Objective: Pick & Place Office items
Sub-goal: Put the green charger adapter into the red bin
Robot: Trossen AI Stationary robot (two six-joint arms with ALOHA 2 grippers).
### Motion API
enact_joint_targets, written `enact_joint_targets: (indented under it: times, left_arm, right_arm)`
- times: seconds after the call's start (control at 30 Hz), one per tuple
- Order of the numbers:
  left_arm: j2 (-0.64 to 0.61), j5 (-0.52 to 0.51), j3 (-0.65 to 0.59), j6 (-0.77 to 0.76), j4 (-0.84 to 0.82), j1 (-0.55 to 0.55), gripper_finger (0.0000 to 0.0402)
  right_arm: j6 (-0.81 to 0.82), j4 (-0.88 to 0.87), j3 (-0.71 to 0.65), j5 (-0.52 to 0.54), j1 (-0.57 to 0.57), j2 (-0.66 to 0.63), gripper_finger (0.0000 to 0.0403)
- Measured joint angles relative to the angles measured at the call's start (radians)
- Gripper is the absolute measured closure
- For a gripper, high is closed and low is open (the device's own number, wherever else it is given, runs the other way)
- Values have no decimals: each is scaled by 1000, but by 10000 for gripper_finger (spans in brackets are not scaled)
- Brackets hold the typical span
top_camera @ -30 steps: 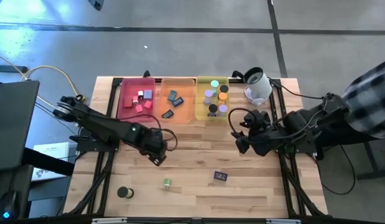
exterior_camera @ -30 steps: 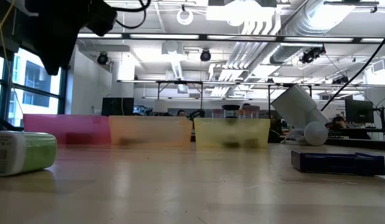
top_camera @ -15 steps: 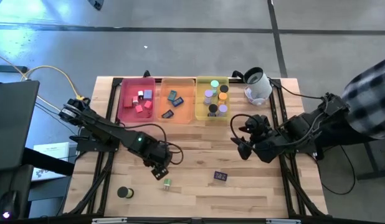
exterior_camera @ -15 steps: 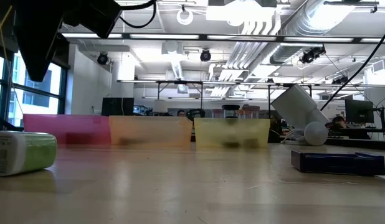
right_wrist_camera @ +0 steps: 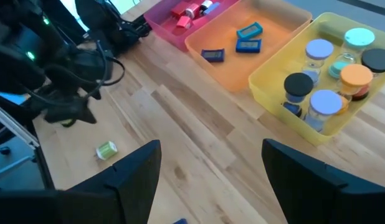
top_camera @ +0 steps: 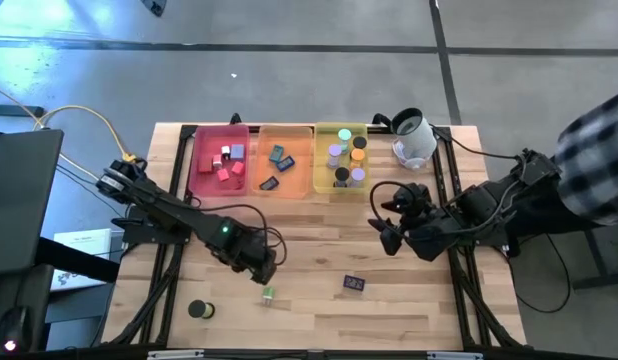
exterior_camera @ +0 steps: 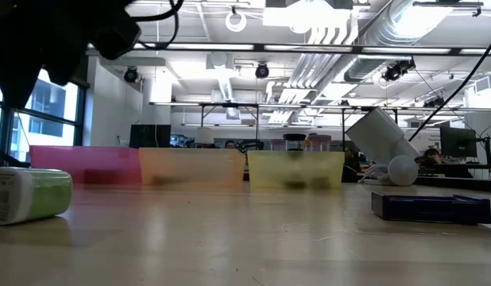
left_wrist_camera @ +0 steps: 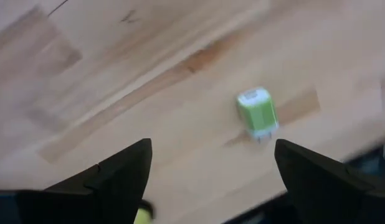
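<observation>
Green plug charger lying on wooden counter (top_camera: pixel 319 300), just beside left gripper (top_camera: pixel 263 270), jaws spread wide, empty. Right gripper (top_camera: pixel 386 232) farther off, jaws apart, empty.

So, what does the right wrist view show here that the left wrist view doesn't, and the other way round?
Only the right wrist view shows the three trays: the pink tray with red cubes, the orange tray with flat blue rectangles, and the yellow tray with short cylinders. It also shows the left arm low over the wood. Only the left wrist view shows the left end effector up close, its fingers wide apart. Both show the green plug charger lying alone on the table, free of any grip.
</observation>
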Motion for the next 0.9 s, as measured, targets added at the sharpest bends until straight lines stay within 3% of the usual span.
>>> enact_joint_targets:
  times: [0.07, 0.3, 0.53, 0.9]
  left_arm:
    - [18, -22, 0, -78, 5, -12, 71]
    - [90, -28, 0, -73, 127, -17, 71]
    - [135, 50, 0, -2, 242, -16, 71]
    - [141, 12, 0, 30, 234, -21, 71]
  right_arm:
    - [0, 14, 0, -1, 3, 0, 136]
    - [-3, 25, 0, 0, 18, 43, 136]
    - [-2, 26, 0, -4, 21, 92, 136]
    - [88, 43, 0, -43, 22, 93, 136]
